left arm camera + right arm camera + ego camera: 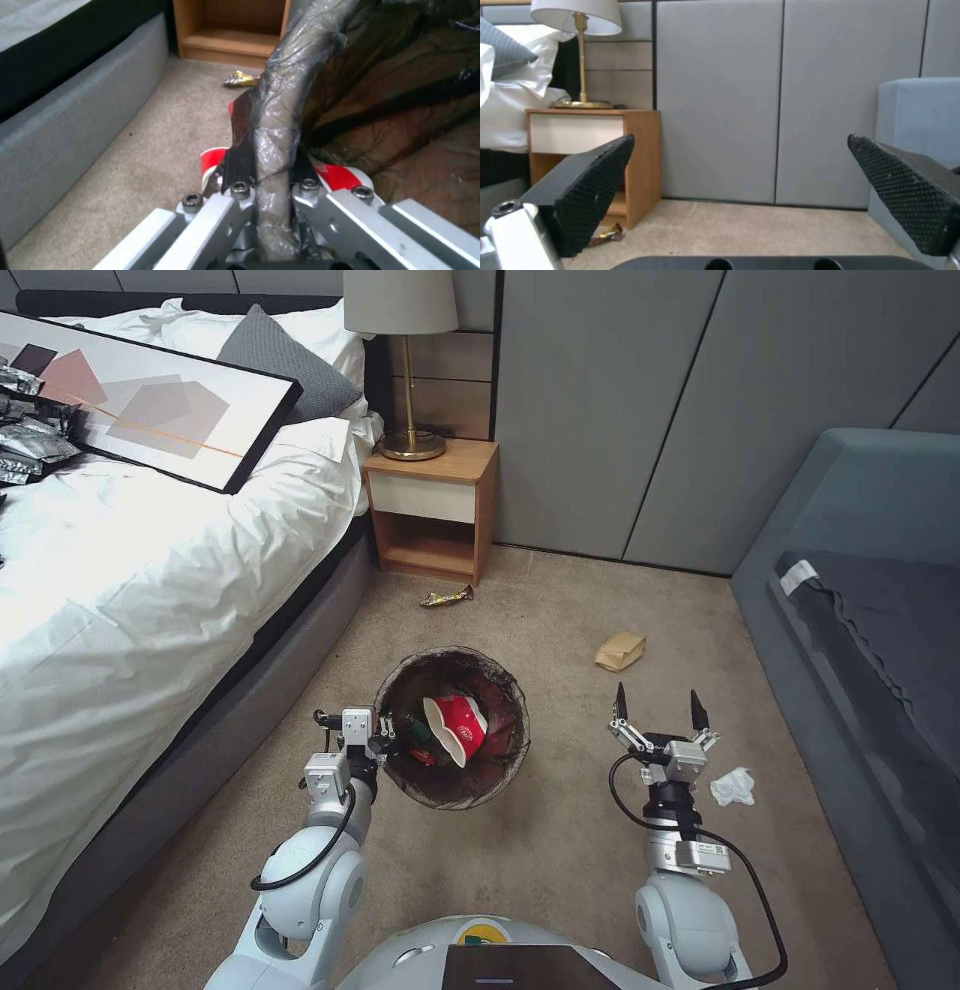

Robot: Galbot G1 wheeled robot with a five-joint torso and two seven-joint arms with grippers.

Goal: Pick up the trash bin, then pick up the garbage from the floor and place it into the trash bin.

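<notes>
A: What is hard to make out in the bin (505, 740)?
B: Under the red cup (457, 727), at nine o'clock, dark scraps too small to name. The left gripper (385, 740) covers the rim there.
A: And elsewhere?
B: The wrapper (606, 235) is half hidden behind the right gripper's left finger (587, 187). The lamp (401, 330) is cut off at twelve o'clock.

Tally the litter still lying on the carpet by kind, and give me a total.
Gold wrapper: 1
Brown cardboard piece: 1
White tissue: 1
Total on the carpet: 3
Not counted: the red cup and other bits already in the bin, which the left gripper holds by the rim. The right gripper is open and empty.
</notes>
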